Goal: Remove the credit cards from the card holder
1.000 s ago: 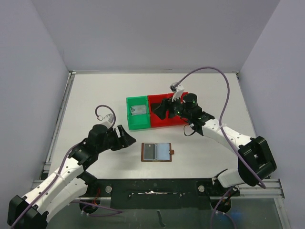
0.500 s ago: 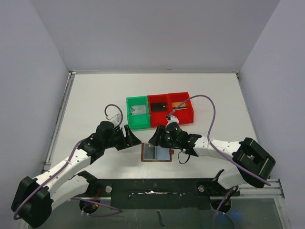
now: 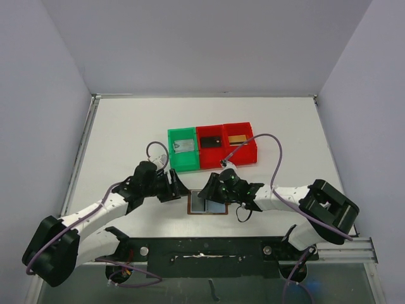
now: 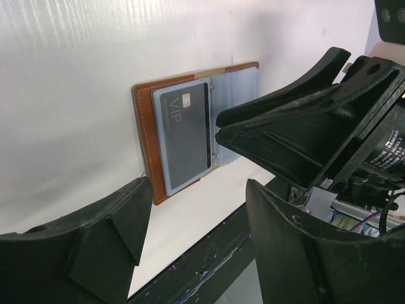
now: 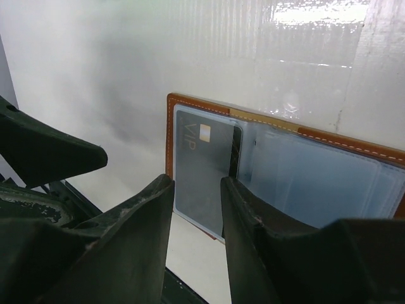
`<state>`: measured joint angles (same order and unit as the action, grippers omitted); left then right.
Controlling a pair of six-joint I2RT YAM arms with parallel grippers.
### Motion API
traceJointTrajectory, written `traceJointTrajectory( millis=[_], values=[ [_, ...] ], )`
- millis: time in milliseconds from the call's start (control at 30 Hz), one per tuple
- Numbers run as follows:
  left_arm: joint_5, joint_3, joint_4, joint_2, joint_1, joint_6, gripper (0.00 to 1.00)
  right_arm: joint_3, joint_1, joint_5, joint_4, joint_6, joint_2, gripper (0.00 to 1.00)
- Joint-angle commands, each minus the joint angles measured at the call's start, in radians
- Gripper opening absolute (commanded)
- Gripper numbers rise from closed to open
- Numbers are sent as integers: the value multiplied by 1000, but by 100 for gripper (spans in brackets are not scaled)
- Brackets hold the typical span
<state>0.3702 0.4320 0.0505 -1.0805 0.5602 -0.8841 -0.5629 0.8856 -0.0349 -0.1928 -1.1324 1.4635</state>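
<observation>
R claw (image 5: 197, 190): fingers a narrow gap apart, nothing in them, tips low over holder (image 5: 316, 183). L claw (image 4: 197, 196): spread wide, empty, just beside holder's left border, aimed at it. Holder lies open, flat on table (image 3: 126, 126), between the two claws. One dark card (image 5: 205, 149), "VIP" print, sits in left sleeve; right sleeve shows clear film only, looks empty. Step in hand, my read: get this last card out. To do well: L shd pin brown border so holder can't slide; R needs a tip on card's exposed edge, then draw it flat along sleeve, no prying up. Thin card + slick film = little to pinch. Sleeve mouth prob. at centre fold, can't confirm. Behind holder, apart from it: green bin (image 3: 172, 158) w/ silver-grey card (image 3: 183, 145); two red bins (image 3: 243, 158) alongside, one w/ black card (image 3: 213, 142), other w/ gold card (image 3: 238, 137).
</observation>
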Motion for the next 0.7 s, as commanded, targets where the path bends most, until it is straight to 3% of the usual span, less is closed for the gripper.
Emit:
traceJointTrajectory(
  millis=[0, 267, 667],
  values=[
    [53, 20, -112, -43, 3, -1, 58, 11, 8, -10, -60, -31, 16, 36],
    [63, 69, -148, -176, 41, 23, 48, 50, 6, 28, -7, -63, 13, 35],
    [-58, 193, -19, -378, 151, 97, 35, 86, 2, 14, -51, -97, 56, 29]
  ],
)
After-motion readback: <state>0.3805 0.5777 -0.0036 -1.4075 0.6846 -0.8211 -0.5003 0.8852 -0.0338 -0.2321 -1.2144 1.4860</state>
